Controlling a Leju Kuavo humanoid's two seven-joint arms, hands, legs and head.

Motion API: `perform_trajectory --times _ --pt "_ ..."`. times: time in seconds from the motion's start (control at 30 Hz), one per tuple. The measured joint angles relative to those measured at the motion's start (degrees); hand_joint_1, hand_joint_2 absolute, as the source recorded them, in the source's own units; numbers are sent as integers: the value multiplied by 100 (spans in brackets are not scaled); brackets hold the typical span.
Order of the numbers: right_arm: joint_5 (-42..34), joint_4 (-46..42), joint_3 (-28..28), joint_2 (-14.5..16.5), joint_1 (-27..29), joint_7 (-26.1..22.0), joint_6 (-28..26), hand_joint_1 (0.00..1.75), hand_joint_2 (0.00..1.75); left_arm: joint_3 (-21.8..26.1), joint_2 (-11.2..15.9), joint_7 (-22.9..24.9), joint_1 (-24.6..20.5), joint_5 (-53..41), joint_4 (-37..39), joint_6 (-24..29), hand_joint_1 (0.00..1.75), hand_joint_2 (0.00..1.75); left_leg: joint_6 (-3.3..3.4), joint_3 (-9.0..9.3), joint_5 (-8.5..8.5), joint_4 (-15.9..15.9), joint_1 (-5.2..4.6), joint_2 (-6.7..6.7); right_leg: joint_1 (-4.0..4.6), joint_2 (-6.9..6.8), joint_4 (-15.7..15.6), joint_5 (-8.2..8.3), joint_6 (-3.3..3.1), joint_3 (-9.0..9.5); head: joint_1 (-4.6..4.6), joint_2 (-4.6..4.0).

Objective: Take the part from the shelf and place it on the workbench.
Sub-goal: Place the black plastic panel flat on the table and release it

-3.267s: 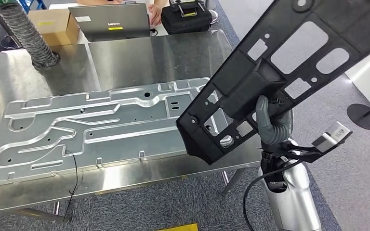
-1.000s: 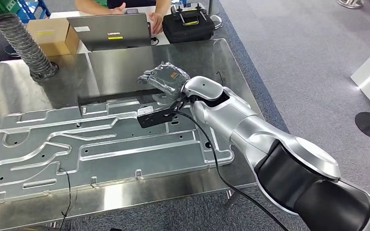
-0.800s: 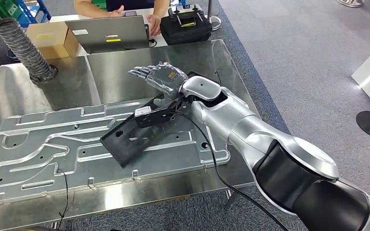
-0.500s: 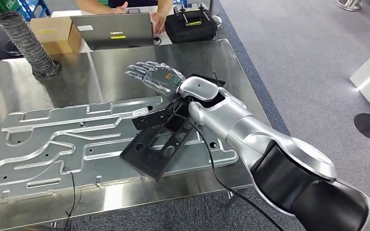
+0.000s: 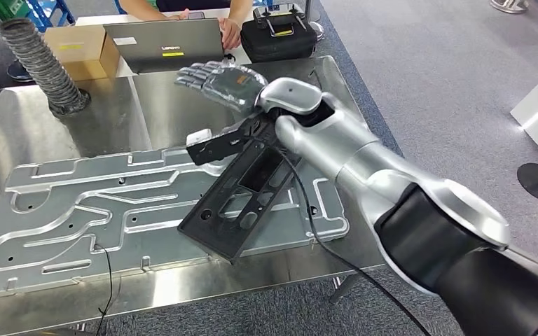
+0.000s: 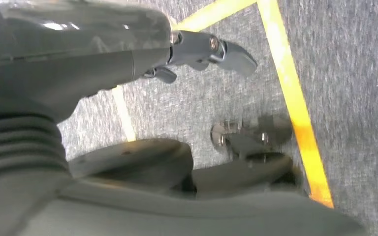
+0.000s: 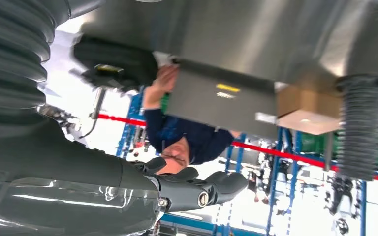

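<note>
The part (image 5: 225, 215) is a long black plastic frame with several cut-outs. It lies flat and slanted across the right half of the embossed aluminium plate (image 5: 77, 210) on the steel workbench (image 5: 182, 98). My right hand (image 5: 218, 80) hovers above the bench behind the part, fingers (image 7: 211, 187) stretched out and apart, holding nothing and clear of the part. My left hand (image 6: 204, 49) hangs over the grey floor, fingers loose and empty.
At the bench's far edge stand a laptop (image 5: 164, 42), a black case (image 5: 278, 35) and a cardboard box (image 5: 80, 45), with a person's hand (image 5: 232, 31) by the laptop. A ribbed hose (image 5: 42, 59) rests at the far left. A thin cable (image 5: 105, 280) hangs off the front edge.
My right hand brought the part down from high in front of the camera onto the plate and let it go. The part tipped flat, and the hand opened and moved away.
</note>
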Motion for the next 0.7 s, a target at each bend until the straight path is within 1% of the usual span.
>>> perform_trajectory --times 0.03,0.07,0.1,0.13,0.17,0.2,0.23,0.27,0.3,0.33,0.37,0.4,0.43,0.47,0.53,0.57,0.6,0.63,0.67,0.7 --pt "-48 -138 -26 -108 -117 23 178 0 175 11 -1 -17 18 14 0 14 0 0 -23 -4 -18 13 3 1 -13 -7 -34 13 -10 20 1 0" --pt "-126 -305 -59 -239 -239 61 355 0 175 26 -1 -35 38 27 0 33 0 0 -47 -32 -88 92 3 2 -33 -19 -70 27 -28 45 0 0" --pt "-225 -489 -92 -379 -361 113 515 0 175 42 -2 -50 57 39 0 50 0 0 -71 -106 -216 280 4 5 -55 -31 -104 41 -47 69 -1 0" --pt "-340 -700 -123 -528 -470 180 654 0 175 56 -1 -61 74 47 0 60 0 0 -90 -233 -394 583 19 10 -64 -40 -120 46 -59 85 0 0" --pt "-465 -927 -158 -692 -569 256 771 0 175 66 -1 -67 86 49 0 62 0 0 -114 -398 -583 966 31 12 -68 -43 -121 44 -69 88 -1 0" --pt "-600 -1169 -192 -862 -645 344 874 0 175 73 -1 -70 94 50 0 50 0 0 -134 -558 -717 1323 47 13 -68 -41 -117 39 -70 90 -1 0" --pt "-751 -1437 -233 -1040 -702 445 969 0 175 78 0 -71 99 52 0 32 0 0 -152 -658 -758 1537 64 13 -71 -40 -112 31 -63 93 -1 0" --pt "-919 -1709 -285 -1232 -753 557 1052 0 175 84 3 -74 101 56 0 11 0 0 -165 -667 -690 1549 80 14 -77 -36 -100 20 -48 97 -1 0" --pt "-1106 -1986 -343 -1428 -813 673 1134 0 175 93 8 -81 102 64 0 -9 0 0 -175 -574 -525 1339 95 16 -88 -32 -81 2 -27 102 -1 0" --pt "-1322 -2265 -409 -1638 -886 782 1207 0 175 104 15 -93 102 79 0 -22 0 0 -183 -407 -314 964 110 17 -103 -34 -53 -25 4 104 -1 0" --pt "-1559 -2535 -476 -1851 -973 878 1269 0 175 113 17 -109 103 93 -1 -30 0 0 -188 -234 -167 606 108 15 -104 -36 -20 -54 40 95 -1 0" --pt "-1812 -2789 -536 -2068 -1061 964 1322 0 175 121 19 -126 104 111 -1 -33 0 0 -169 -99 -85 321 105 10 -103 -37 12 -74 75 78 -2 1" --pt "-2067 -3027 -585 -2282 -1133 1040 1355 0 175 127 21 -143 108 128 -2 -35 0 0 -144 -22 -70 156 99 4 -94 -37 29 -84 109 65 0 0" --pt "-2334 -3265 -624 -2506 -1182 1106 1370 0 175 135 22 -158 115 140 -2 -36 0 0 -106 3 -106 121 83 -4 -85 -35 27 -83 138 57 0 0" --pt "-2874 -3740 -699 -2991 -1228 1214 1369 0 175 159 28 -188 127 160 -2 -35 0 0 -14 10 -106 88 78 -15 -96 -32 16 -98 196 69 2 0" --pt "-3166 -4008 -754 -3274 -1244 1257 1359 0 175 173 29 -201 130 166 -2 -34 0 0 33 17 -100 73 76 -23 -107 -26 72 -162 220 52 2 0" --pt "-3431 -4257 -821 -3557 -1256 1288 1340 0 175 185 28 -212 130 170 -2 -33 0 0 74 22 -90 54 79 -33 -112 -18 236 -285 242 -12 2 0" --pt "-3691 -4513 -897 -3856 -1250 1310 1307 0 175 196 28 -222 132 175 -2 -32 0 0 107 27 -87 39 80 -46 -114 -5 518 -458 257 -135 2 0" --pt "-3924 -4759 -980 -4163 -1214 1321 1257 0 175 204 27 -230 137 181 -2 -31 0 0 130 32 -92 35 73 -59 -110 3 888 -642 266 -307 2 0" --pt "-4149 -5000 -1067 -4474 -1131 1316 1179 0 175 211 27 -238 146 191 -2 -31 0 0 149 41 -99 35 66 -70 -105 8 1262 -784 274 -491 2 0"
